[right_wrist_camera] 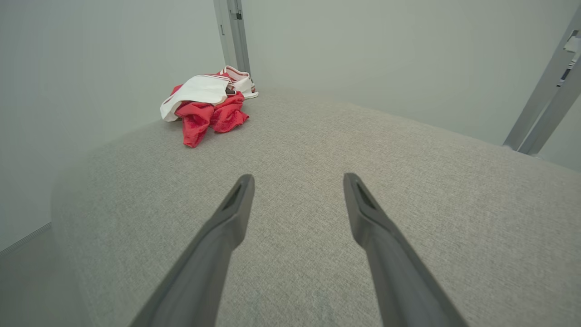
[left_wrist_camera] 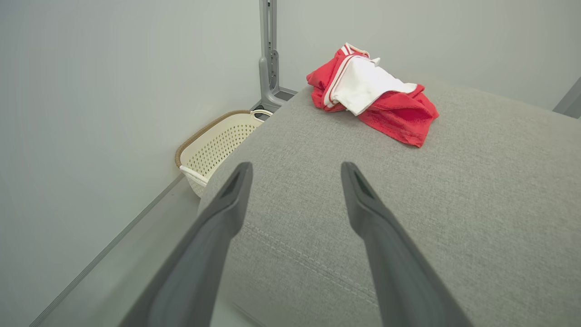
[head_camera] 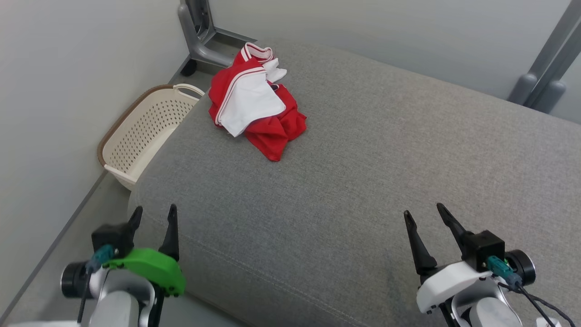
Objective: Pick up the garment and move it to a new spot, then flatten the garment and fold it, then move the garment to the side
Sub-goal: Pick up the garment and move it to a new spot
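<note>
Both the left end effector (head_camera: 155, 209) and right end effector (head_camera: 422, 209) hang spread and empty, so reach across the cushion (head_camera: 363, 159) to the garment (head_camera: 254, 102) at its far left corner and pinch a thick fold.

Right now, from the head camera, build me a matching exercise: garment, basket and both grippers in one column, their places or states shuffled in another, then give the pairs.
Column one:
1. garment
2. basket
3. left gripper
4. right gripper

Column two:
A. open, over the near right part of the grey cushion
B. on the floor, beside the cushion's left side
C. crumpled, near the cushion's far left corner
D. open, at the cushion's near left corner

Pairs: 1-C, 2-B, 3-D, 4-A.
</note>
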Motion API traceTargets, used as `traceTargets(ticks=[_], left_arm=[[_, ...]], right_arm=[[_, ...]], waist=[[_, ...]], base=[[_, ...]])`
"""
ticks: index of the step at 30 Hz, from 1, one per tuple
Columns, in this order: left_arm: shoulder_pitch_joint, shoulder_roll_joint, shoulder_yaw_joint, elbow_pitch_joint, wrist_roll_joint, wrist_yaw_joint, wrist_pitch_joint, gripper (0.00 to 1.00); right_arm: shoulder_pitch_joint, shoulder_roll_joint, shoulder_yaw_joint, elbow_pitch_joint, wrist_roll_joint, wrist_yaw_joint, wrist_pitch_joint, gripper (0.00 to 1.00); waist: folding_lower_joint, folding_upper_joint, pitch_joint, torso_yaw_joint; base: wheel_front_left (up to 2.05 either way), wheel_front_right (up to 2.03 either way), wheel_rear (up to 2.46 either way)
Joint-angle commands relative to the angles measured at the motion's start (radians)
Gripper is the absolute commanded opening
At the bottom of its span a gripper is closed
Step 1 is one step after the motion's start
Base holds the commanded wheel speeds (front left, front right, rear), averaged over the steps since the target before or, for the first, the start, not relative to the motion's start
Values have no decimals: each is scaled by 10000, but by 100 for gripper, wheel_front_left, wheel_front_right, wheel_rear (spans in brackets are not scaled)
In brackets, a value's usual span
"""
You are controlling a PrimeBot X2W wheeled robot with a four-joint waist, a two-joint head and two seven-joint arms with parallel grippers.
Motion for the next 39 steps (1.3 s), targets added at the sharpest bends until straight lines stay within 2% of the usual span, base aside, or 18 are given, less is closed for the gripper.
traceTargets(ticks=[1,7,17,28,36,39], left_arm=[[-771,121,-192,299,-210,-103,302,100],[-3046,518,-437,1399,-989,-199,1330,100],[-5971,1321,-1043,3082,-2071,-195,2651,100],[-7782,1828,-1865,4273,-2734,-194,3817,100],[-8559,2089,-1829,5253,-3112,-188,4034,100],[-8755,2145,-1824,5653,-3067,9,4007,100]], right_arm=[[-231,-31,57,-255,-240,-8,162,100],[-558,-64,525,-1180,-942,-8,867,100],[-650,-949,1384,-3077,-1029,-10,2017,100],[-23,-1534,1305,-4629,-954,-10,2926,100],[141,-1641,1282,-5171,-977,-10,3141,100],[111,-1657,1256,-5315,-1003,-10,3182,100]], waist=[[0,0,458,-299],[0,0,1332,-1143],[0,0,2769,-2322],[0,0,4012,-2657],[0,0,4437,-2931],[0,0,4535,-3002]], base=[[0,0,0],[0,0,0],[0,0,0],[0,0,0],[0,0,0],[0,0,0]])
